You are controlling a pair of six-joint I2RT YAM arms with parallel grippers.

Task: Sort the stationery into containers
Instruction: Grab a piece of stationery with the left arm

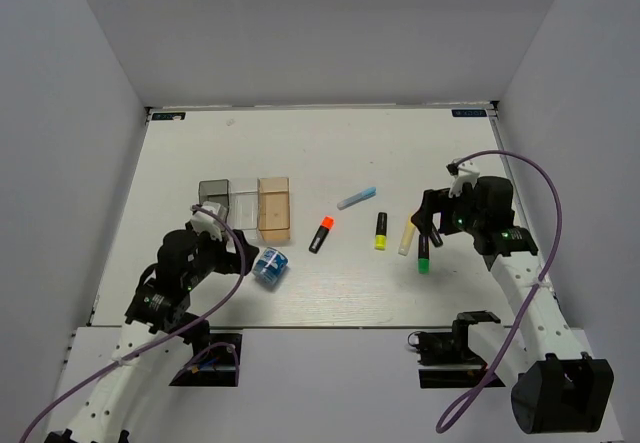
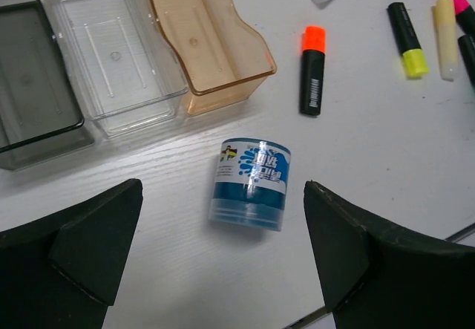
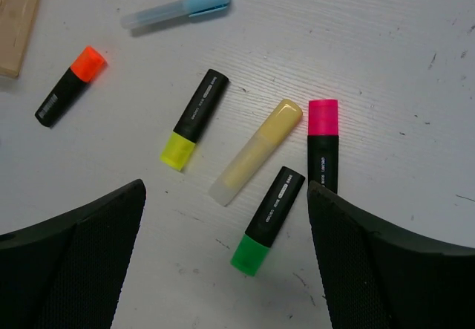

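Left wrist: three joined empty bins (image 2: 111, 54)

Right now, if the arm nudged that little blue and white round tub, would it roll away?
Probably yes. The round tub seems to lie on its curved side on the table, so a sideways push would likely set it rolling. Its glossy wrapper looks slick, so a light grip might slip. It looks rigid rather than squashy.

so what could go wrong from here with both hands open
The blue-white roll seems to lie on its side below the left hand; it may roll away when pinched. Under the right hand, cream stick, green-capped marker and pink-capped marker crowd together; closing could catch two.
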